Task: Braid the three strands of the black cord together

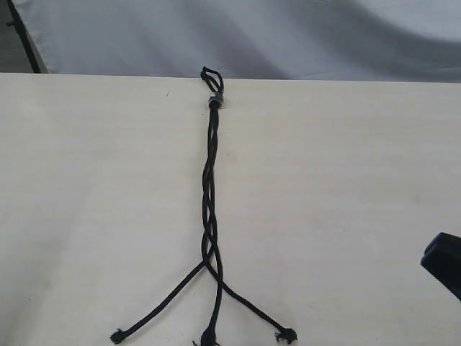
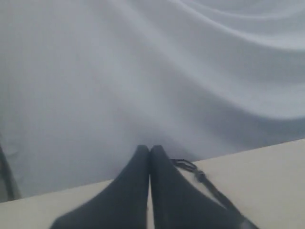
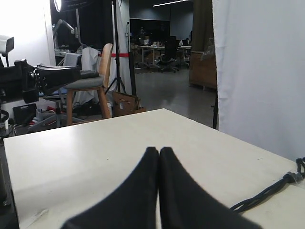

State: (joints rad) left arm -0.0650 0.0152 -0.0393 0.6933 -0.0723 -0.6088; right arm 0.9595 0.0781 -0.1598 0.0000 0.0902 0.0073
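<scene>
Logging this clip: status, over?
Left gripper shut, right gripper shut, both empty. Black cord braided most of its length; three strands loose at ends. Nothing across it.

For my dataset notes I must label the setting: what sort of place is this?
Probably a lab set up in an open office hall: desks with office chairs far behind, a tripod stand, and a white curtain beside the pale table.

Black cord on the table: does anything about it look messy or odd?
Nothing looks damaged. The black cord lies straight on the table, but its plait is loose and uneven, and the three strands splay apart at the end opposite the loop.
</scene>
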